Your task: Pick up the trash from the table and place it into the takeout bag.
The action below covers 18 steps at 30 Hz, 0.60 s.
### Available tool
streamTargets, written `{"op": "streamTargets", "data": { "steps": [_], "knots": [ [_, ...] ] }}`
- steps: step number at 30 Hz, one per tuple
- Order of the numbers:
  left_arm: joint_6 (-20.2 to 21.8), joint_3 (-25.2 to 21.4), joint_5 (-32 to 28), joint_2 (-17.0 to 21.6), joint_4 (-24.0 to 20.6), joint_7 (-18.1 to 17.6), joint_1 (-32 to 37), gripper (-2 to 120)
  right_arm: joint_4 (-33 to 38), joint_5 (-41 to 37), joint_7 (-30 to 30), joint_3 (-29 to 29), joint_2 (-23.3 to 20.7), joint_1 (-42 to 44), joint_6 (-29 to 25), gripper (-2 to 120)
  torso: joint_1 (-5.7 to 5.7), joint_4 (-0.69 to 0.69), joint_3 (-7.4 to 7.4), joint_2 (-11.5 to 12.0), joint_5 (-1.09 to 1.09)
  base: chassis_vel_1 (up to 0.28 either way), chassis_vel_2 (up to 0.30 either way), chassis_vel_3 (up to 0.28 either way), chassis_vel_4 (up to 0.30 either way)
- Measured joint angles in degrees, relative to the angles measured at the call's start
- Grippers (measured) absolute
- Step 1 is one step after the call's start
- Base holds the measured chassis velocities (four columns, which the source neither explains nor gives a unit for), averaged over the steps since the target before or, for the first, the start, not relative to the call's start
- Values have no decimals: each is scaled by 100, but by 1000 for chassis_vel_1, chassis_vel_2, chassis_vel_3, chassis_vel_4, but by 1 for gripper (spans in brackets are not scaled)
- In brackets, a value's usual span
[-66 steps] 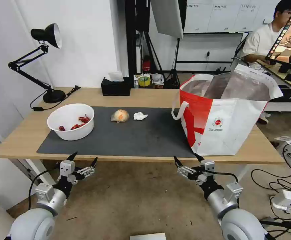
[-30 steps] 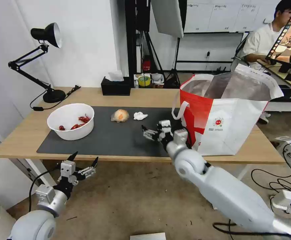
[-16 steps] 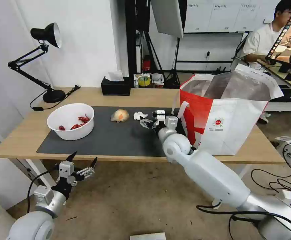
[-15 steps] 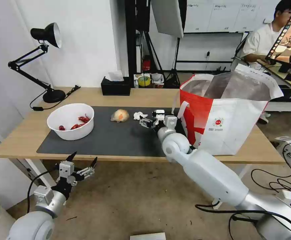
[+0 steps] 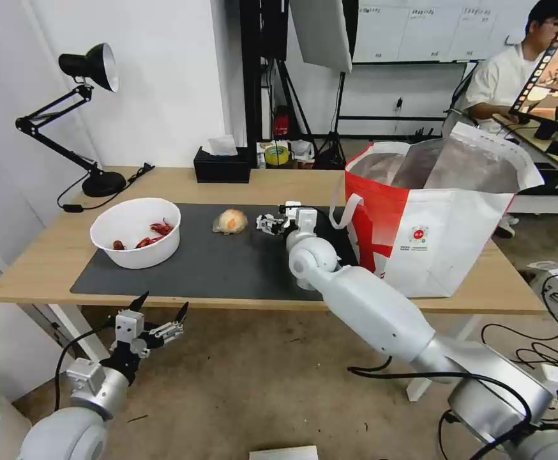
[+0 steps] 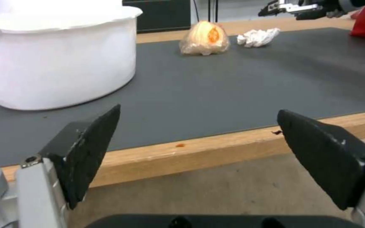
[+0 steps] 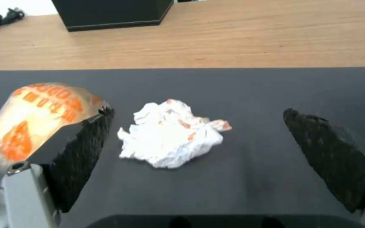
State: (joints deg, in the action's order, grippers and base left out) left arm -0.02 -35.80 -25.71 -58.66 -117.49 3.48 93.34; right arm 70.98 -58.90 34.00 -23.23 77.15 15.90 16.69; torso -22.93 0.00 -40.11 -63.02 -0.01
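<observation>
We see a crumpled white tissue (image 7: 172, 133) flecked orange, lying on the dark mat (image 7: 241, 91), our right gripper (image 7: 195, 152) spread wide around it, left gripper (image 6: 199, 152) wide too, below the table (image 6: 157, 155) edge.

Crumpled tissue (image 7: 172, 133) on grey mat (image 7: 250, 91)

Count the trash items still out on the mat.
2: orange-tinted plastic wad mid-mat, crumpled tissue beside it, between the open right gripper's fingers.

Bare mat (image 7: 275, 91) around tissue (image 7: 172, 133) — plastic wad (image 7: 35, 117) crowds one side.
</observation>
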Motion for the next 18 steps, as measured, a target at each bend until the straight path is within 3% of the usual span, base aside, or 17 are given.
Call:
{"op": "streamTargets", "data": {
  "steps": [18],
  "knots": [
    [-5,44,31,-21,-56,3,52,100,-819,-43,-409,-28,293,-451,238,100,1,0,0,0,0,0,0,0,0]
  ]
}}
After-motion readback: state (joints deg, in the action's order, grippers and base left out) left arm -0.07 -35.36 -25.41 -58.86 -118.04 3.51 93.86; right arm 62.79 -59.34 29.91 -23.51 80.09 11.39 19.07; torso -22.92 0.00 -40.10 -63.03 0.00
